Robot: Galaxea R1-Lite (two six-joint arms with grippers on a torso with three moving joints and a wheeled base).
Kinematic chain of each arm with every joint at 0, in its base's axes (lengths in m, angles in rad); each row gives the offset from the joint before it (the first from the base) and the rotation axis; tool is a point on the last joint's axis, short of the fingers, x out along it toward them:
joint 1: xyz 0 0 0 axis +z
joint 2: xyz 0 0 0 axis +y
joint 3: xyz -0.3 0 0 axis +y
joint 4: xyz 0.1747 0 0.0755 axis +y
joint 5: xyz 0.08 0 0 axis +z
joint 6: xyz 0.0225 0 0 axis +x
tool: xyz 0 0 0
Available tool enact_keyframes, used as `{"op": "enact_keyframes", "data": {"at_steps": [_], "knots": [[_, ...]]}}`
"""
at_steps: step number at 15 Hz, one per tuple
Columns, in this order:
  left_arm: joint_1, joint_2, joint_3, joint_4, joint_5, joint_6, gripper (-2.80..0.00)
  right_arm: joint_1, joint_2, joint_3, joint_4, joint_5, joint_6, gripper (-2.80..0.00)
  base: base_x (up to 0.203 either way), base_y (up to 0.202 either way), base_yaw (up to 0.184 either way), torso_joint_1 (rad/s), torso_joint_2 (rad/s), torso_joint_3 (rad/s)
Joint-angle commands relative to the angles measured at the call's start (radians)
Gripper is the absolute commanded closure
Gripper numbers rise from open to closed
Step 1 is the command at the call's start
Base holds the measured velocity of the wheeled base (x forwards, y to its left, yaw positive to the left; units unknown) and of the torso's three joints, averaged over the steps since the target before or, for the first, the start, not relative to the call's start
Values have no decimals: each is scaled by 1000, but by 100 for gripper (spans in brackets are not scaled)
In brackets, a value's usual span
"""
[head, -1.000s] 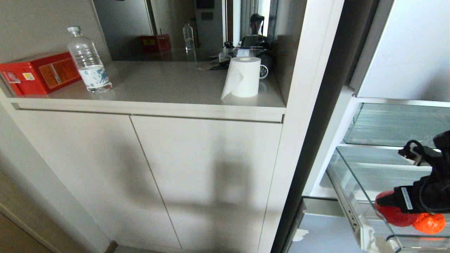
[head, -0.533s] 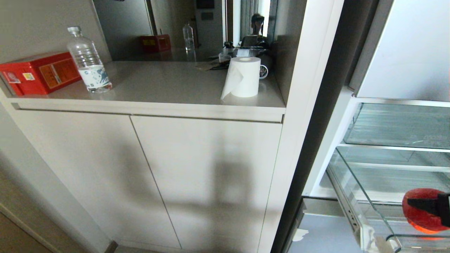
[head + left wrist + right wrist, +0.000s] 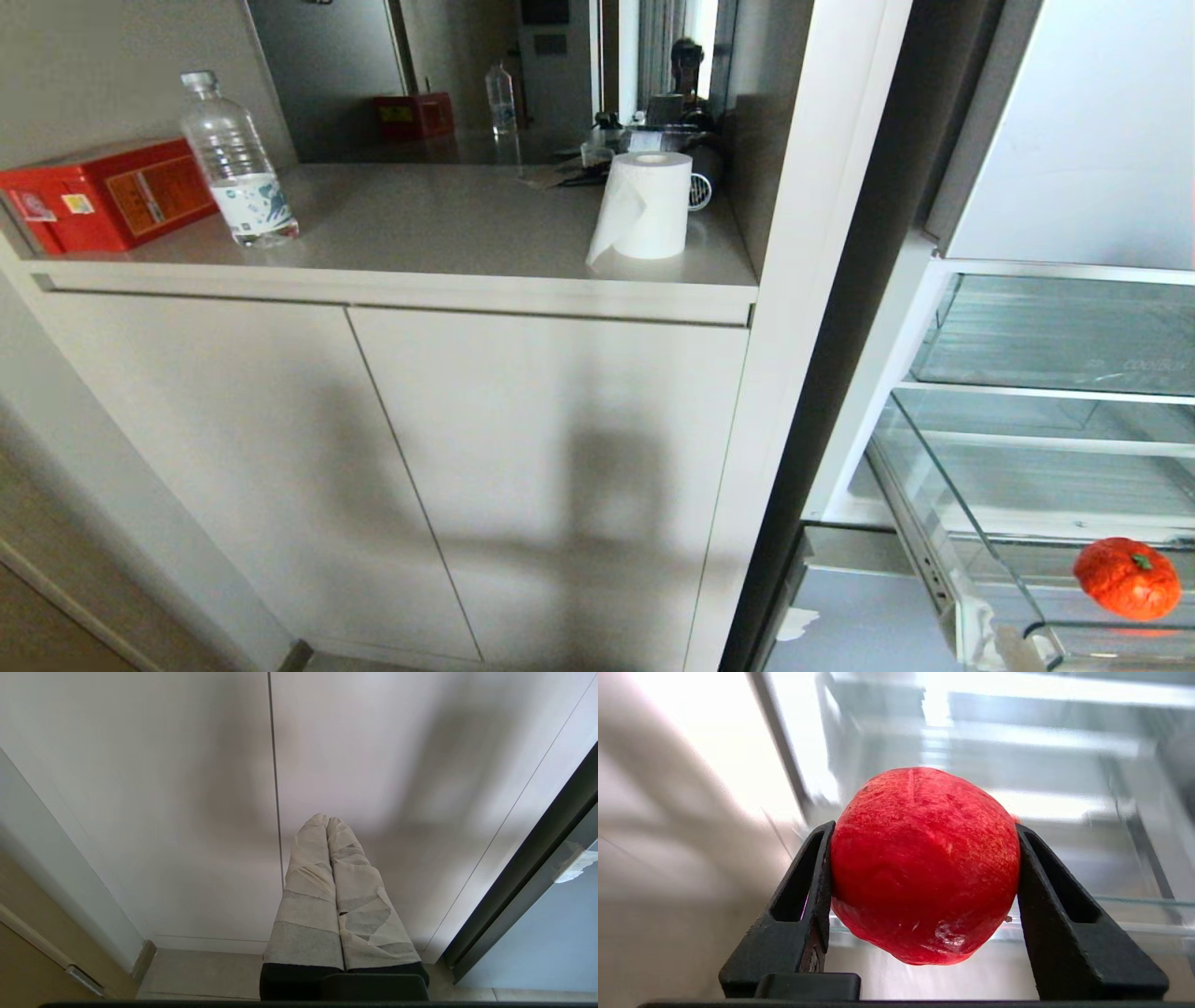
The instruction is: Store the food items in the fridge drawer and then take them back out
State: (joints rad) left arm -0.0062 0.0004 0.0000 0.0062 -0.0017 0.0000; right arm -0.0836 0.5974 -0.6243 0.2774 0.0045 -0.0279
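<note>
Your right gripper (image 3: 924,896) held the round red toy (image 3: 924,863) across its widest part; it looked light, slightly soft, likely easily dented.

Left fingers (image 3: 334,891) were pressed together, empty.

On the worktop (image 3: 448,224) stand a red box (image 3: 107,194), a water bottle (image 3: 235,163) just beside it, and a paper roll (image 3: 646,205) well apart. Cabinet doors (image 3: 392,467) below are shut.
</note>
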Motion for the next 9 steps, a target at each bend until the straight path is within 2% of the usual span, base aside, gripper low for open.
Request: {"op": "enact_keyframes", "data": {"at_steps": [1, 4, 6, 9], "knots": [[0, 0, 0, 0, 0, 0, 0, 1, -202, 8, 2, 35, 11, 0, 0, 0, 0, 0, 0, 0], [0, 0, 0, 0, 0, 0, 0, 7, -321, 96, -53, 79, 41, 0, 0, 0, 0, 0, 0, 0], [0, 0, 0, 0, 0, 0, 0, 87, -320, 252, -154, 69, -14, 0, 0, 0, 0, 0, 0, 0], [0, 0, 0, 0, 0, 1, 0, 182, -321, 549, -385, -15, -100, 0, 0, 0, 0, 0, 0, 0]]}}
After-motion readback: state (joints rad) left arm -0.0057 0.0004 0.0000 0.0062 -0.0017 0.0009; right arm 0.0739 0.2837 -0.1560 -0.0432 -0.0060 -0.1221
